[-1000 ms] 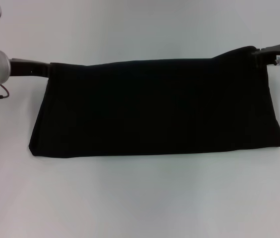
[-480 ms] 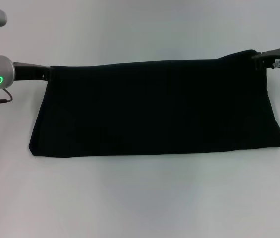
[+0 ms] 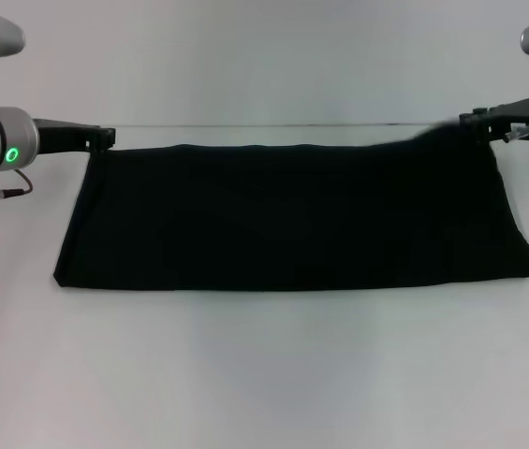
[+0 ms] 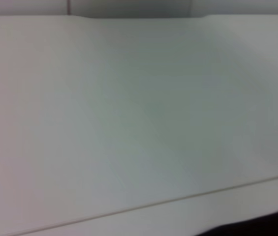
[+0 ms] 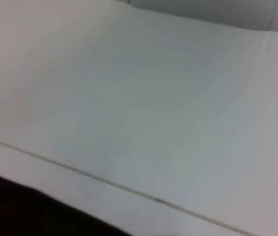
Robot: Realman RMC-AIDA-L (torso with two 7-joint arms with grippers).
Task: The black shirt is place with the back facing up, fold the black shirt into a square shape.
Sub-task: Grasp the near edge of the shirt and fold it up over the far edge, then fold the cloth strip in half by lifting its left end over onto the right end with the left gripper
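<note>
The black shirt [image 3: 292, 220] lies folded into a wide band across the middle of the white table [image 3: 264, 374] in the head view. My left gripper [image 3: 107, 138] is at the shirt's far left corner and appears shut on the fabric. My right gripper [image 3: 477, 120] is at the far right corner, shut on the fabric, which rises to it in a small peak. A sliver of the shirt shows in the left wrist view [image 4: 271, 227] and in the right wrist view [image 5: 15, 211]. Neither wrist view shows any fingers.
A thin seam line [image 3: 292, 124] runs across the table just behind the shirt's far edge. White table surface lies in front of the shirt and behind it. Nothing else stands on the table.
The shirt's far edge has dropped lower and come nearer, so the band looks narrower. Both grippers have moved slightly down, staying at the shirt's far corners.
</note>
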